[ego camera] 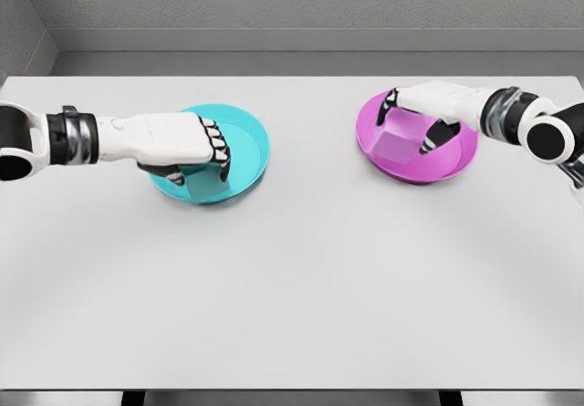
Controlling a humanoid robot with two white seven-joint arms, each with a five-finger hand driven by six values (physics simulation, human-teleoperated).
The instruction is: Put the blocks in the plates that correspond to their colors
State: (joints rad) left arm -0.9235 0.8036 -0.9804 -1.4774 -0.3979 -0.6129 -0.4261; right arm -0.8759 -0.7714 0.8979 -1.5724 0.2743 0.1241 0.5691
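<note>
Cyan on cyan and magenta on magenta: both blocks are already over their matching plates, so from where I stand the sorting looks close to finished. The left hand [187,150] is curled around the cyan block [203,181], which sits at the near edge of the cyan plate [248,141]; I cannot tell whether the block is resting on the plate or is lifted just off it. The right hand [415,114] has its fingers arched over the magenta block [399,144], thumb on one side and fingers on the other, and the block appears to be held tilted above the magenta plate [456,158].

What seems left is only the letting go: each hand needs to loosen its grasp and lift away without dragging the block over the rim.

Around them there is little to speak of. The pale counter [292,278] carries the two plates well apart from each other, with a grey wall behind. Nothing stands between the hands or in their way out; the only risk I would guess at is a block tipping as fingers part.
</note>
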